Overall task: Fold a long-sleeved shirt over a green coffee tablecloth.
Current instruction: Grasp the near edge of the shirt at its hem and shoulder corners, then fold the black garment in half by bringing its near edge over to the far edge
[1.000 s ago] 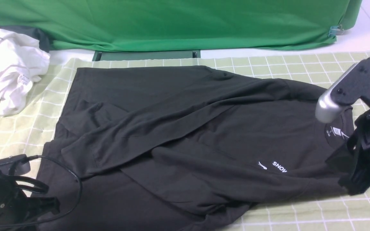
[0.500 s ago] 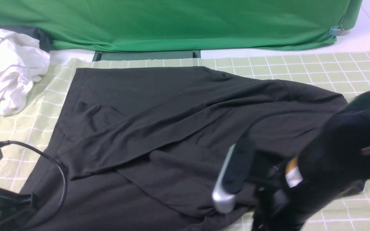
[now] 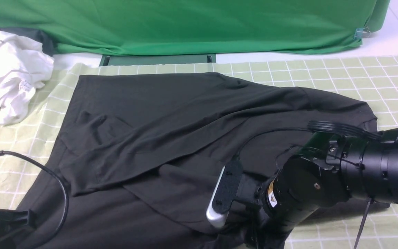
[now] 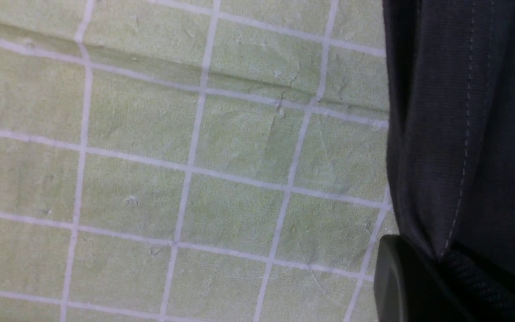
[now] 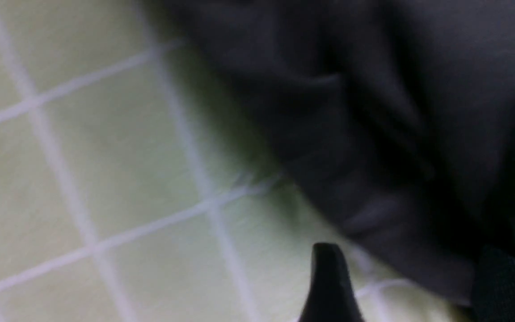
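Observation:
The black long-sleeved shirt (image 3: 171, 131) lies spread on the pale green checked tablecloth (image 3: 323, 74), one sleeve folded across the body. Its print and neck label are hidden behind my right arm (image 3: 323, 183), which reaches in low over the shirt's near edge. In the right wrist view, my right gripper (image 5: 414, 277) stands open just over the tablecloth (image 5: 105, 179), with the shirt's edge (image 5: 373, 156) between its fingers. My left gripper (image 4: 441, 277) is shut on the shirt's stitched hem (image 4: 463, 134) at the near left corner, beside bare tablecloth (image 4: 172, 156).
A crumpled white garment (image 3: 9, 72) lies at the far left. A plain bright green sheet (image 3: 185, 24) hangs along the back, with a dark bar (image 3: 157, 59) below it. The left arm's black cable (image 3: 60, 193) loops over the shirt's left edge.
My right arm has swung from the collar at the right edge down to the shirt's near edge at the middle. The shirt's near left corner has shifted slightly left with the left arm.

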{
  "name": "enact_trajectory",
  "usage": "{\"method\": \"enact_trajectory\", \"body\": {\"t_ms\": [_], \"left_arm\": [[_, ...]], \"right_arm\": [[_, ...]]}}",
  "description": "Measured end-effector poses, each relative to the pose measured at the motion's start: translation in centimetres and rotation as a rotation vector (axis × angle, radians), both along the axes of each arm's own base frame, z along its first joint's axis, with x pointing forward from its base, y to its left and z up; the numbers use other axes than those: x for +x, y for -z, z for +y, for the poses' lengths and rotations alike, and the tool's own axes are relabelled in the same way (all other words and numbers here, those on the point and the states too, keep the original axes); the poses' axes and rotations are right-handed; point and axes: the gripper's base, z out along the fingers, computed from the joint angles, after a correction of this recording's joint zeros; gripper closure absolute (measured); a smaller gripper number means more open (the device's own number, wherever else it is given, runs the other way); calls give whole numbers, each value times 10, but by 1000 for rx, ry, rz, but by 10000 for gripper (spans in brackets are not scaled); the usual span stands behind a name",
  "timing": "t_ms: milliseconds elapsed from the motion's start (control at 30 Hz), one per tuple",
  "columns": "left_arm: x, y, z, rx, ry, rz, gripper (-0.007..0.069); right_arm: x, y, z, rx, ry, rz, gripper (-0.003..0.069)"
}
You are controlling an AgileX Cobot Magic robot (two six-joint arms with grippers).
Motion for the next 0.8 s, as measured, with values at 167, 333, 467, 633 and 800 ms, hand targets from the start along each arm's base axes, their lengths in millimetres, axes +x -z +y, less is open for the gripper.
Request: {"method": "enact_trajectory", "body": {"t_ms": [167, 333, 467, 633, 800], "left_arm": [[0, 0, 0, 0, 0, 0, 603], [0, 0, 0, -1, 2, -6, 603], [-1, -1, -1, -11, -1, -4, 603], [-11, -8, -4, -19, -1, -16, 602], [-28, -27, -6, -11, -23, -110, 602]], "right_arm": [[7, 3, 0, 18, 16, -29, 241], [8, 14, 2, -10, -22, -20, 263], [7, 14, 1, -21, -32, -13, 541], [-1, 0, -8, -63, -19, 36, 635], [-17, -37, -18, -40, -27, 25, 638]]}}
